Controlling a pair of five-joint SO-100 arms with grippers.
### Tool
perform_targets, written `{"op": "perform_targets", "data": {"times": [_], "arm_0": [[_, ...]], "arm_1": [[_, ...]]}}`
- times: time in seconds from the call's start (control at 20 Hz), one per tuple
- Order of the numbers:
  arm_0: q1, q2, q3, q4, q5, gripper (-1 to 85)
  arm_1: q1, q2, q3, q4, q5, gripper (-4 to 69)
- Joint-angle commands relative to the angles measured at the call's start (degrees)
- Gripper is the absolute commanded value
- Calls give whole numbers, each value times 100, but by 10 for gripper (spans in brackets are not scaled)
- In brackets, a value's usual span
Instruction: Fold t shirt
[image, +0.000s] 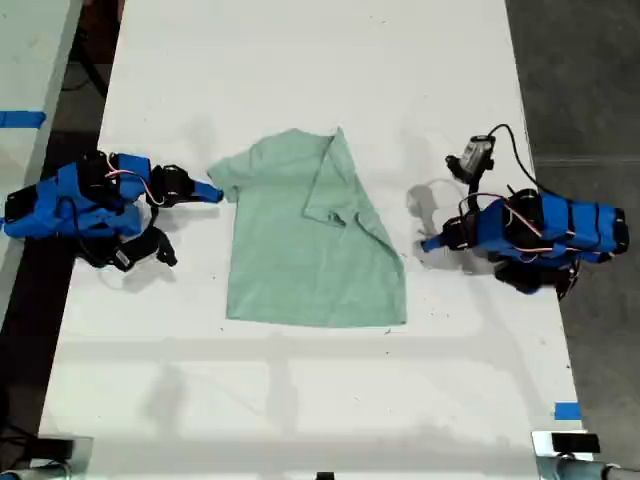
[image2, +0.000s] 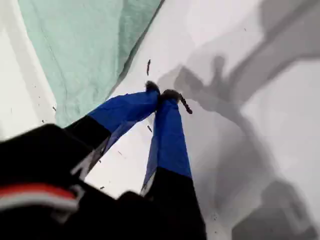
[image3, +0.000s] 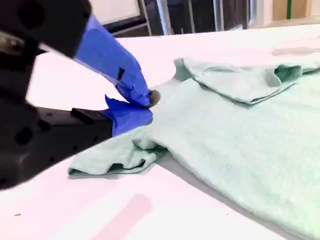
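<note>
- On a white table (image: 300, 400), seen from above, the mint-green t shirt (image: 300, 260) lies flat in the middle, between two blue arms.
- One sleeve on the exterior view's right is already folded over the shirt body; the sleeve (image: 225, 175) on the exterior view's left lies spread outward.
- At that left sleeve, my second gripper (image3: 145, 105) has its jaws pressed together, above the bunched sleeve cloth.
- My first gripper (image2: 162, 95) rests on bare table just beside the shirt's edge on the exterior view's right, tips pressed together and holding nothing.
- To do this fold well, I judge the left sleeve should lift only slightly, travel straight across toward the shirt's middle, and be laid flat without dragging the body.
- Thin fabric may slip or wrinkle; a slow sweep helps.
</note>
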Motion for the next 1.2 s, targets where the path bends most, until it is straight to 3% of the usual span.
{"op": "perform_targets", "data": {"times": [0.0,0.35,0.45,0.55,0.7,0.8,1.0,1.15], "arm_0": [[633,70,79,-738,1468,-4],[492,70,105,-826,1318,-4],[352,44,-255,-1406,1327,-4],[62,-1116,-1354,-1433,1274,-4],[-316,-5810,-4588,-387,1318,-4],[-870,-7260,-5985,220,1354,-2],[-2285,-8341,-6381,642,1635,261],[-2909,-8613,-5801,413,1837,268]], "arm_1": [[211,79,237,35,18,-15],[202,79,237,35,18,-15],[237,79,237,35,0,-15],[237,79,237,35,18,-15],[220,79,237,35,18,-15],[176,79,237,35,44,-15],[193,79,237,35,-26,-15],[185,79,237,35,-44,-15]]}}
